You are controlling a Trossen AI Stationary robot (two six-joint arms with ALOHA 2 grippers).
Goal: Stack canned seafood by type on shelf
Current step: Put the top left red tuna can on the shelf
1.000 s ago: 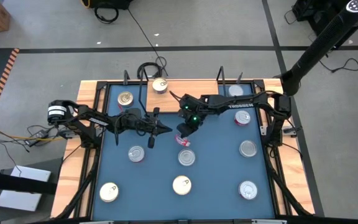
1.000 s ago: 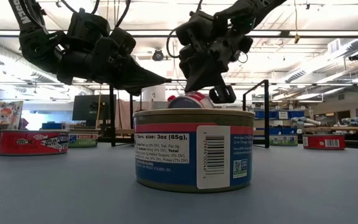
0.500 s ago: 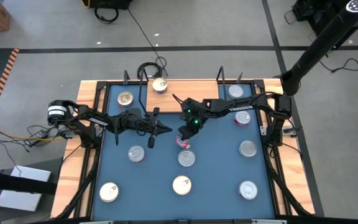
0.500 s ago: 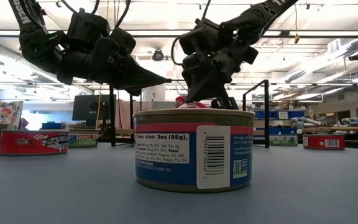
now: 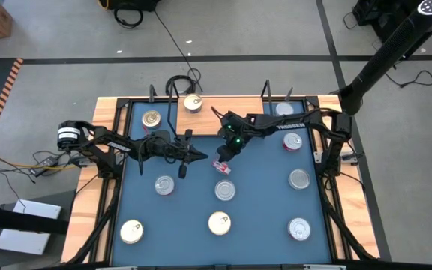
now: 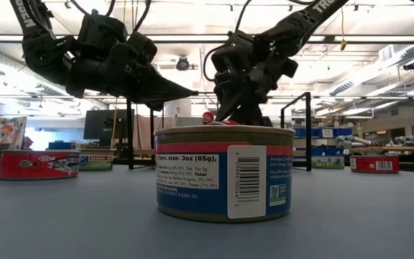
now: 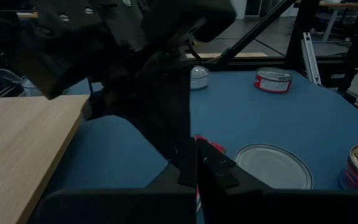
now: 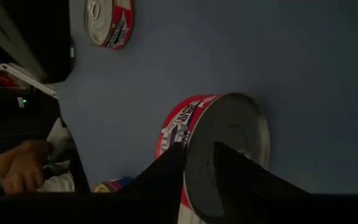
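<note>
Our right gripper (image 5: 224, 160) is over the middle of the blue table (image 5: 261, 187), just above a red-sided can (image 8: 219, 146). In the right wrist view its two dark fingers (image 8: 166, 171) stand on both sides of the rim of this can with a small gap, so we see them slightly parted and not pressing the tin; the can stands on its edge or is tilted, with its silver lid toward the camera. In the low view the gripper (image 6: 228, 108) hangs behind the big blue-label can (image 6: 223, 171) that fills the front.

Our left gripper (image 5: 193, 155) waits to the left of it, above the table, with its fingers closed together to a point and nothing between them.

The other cans lie apart on the table: one silver can (image 5: 225, 190) just in front of the red-sided one, a gold-top can (image 5: 219, 222) nearer the front edge, and a red-sided can (image 5: 292, 142) on the right. The shelf (image 5: 223, 107) is at the far edge of the table, with one can (image 5: 193, 103) on its wood board and another can (image 5: 284, 110) near its right frame.
</note>
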